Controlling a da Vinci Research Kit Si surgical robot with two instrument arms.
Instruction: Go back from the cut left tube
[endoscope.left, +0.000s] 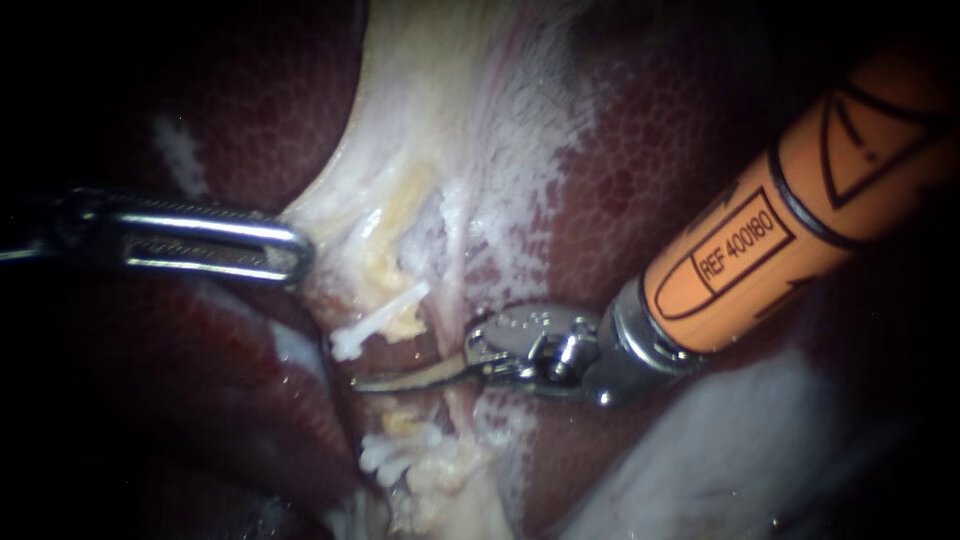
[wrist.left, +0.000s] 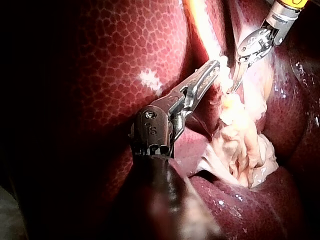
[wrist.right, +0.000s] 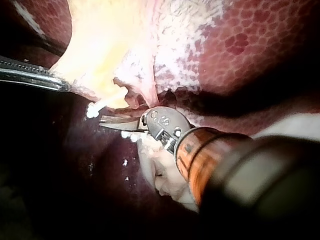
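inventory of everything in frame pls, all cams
liver: one, dark red, mottled; surrounds the field.
pale tissue: one sheet, whitish yellow; runs down the middle over the liver.
upper clip: one, white; on the pale tissue just above the right instrument's blades.
lower clips: white, exact count unclear; on the pale tissue below the blades.
left instrument: one, steel; comes in from the left, jaws shut on the edge of the pale tissue.
right instrument: one, orange shaft, steel tip; comes in from the right, blades shut and empty, lying between the upper clip and the lower clips.
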